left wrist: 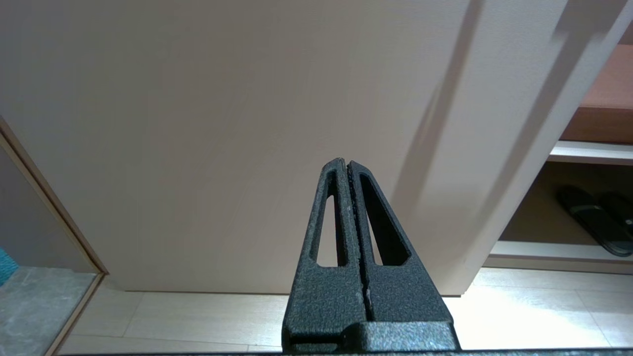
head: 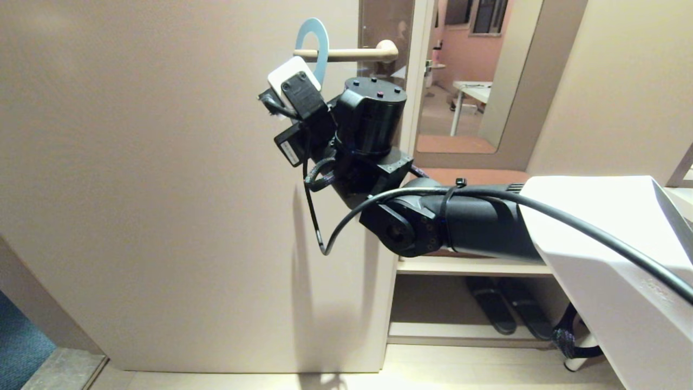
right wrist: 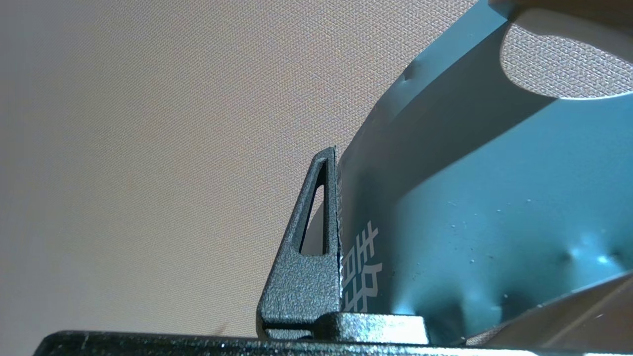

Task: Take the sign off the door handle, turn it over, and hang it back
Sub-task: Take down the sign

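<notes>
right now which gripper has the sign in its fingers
The right gripper, up at the door handle, is shut on the blue sign. The left gripper is shut on nothing, low by the door.

door (head: 162, 189) close behind sign (head: 319, 54), handle (head: 346, 53) above

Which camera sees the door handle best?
The head view: the door handle shows whole, with the sign looped over it. The right wrist view shows only a blurry bit of it beside the sign, which the right hand holds. The left wrist view shows none.
</notes>
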`<state>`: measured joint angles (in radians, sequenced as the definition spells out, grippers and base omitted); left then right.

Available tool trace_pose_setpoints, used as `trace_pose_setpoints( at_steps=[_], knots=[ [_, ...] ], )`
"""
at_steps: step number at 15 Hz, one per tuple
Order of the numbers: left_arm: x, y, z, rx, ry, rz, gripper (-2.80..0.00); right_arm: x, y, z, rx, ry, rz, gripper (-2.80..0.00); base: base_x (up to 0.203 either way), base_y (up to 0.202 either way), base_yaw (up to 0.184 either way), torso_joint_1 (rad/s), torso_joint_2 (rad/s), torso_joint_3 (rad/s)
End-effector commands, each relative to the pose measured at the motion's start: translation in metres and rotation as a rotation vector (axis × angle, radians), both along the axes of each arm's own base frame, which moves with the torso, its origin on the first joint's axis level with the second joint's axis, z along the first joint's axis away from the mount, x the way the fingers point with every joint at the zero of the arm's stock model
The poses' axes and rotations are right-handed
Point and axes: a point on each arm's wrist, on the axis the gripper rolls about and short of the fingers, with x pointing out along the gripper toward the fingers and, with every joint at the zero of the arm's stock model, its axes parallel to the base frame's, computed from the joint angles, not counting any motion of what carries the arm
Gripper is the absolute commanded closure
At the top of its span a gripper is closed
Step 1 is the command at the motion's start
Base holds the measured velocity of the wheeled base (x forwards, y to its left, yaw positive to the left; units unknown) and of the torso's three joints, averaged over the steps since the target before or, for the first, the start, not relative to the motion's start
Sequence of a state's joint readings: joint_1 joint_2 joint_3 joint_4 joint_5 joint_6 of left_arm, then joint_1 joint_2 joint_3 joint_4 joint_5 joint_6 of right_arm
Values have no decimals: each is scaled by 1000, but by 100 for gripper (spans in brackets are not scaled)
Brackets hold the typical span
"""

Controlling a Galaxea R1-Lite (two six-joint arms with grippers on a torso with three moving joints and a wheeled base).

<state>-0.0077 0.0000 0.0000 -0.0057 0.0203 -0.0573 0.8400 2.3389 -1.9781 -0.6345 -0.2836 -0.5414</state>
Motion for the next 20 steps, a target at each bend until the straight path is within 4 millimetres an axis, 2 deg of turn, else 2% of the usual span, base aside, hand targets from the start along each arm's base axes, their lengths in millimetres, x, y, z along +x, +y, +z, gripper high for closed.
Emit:
trace_pose_setpoints(
  at_steps=[1,20],
  knots=[
    [0,0,0,-1,0,0,0,1,1,-2,-4,0,-2,0,0,0,0,0,0,0],
    [0,0,0,-1,0,0,0,6,4,-14,-37,-1,24,0,0,0,0,0,0,0]
  ],
)
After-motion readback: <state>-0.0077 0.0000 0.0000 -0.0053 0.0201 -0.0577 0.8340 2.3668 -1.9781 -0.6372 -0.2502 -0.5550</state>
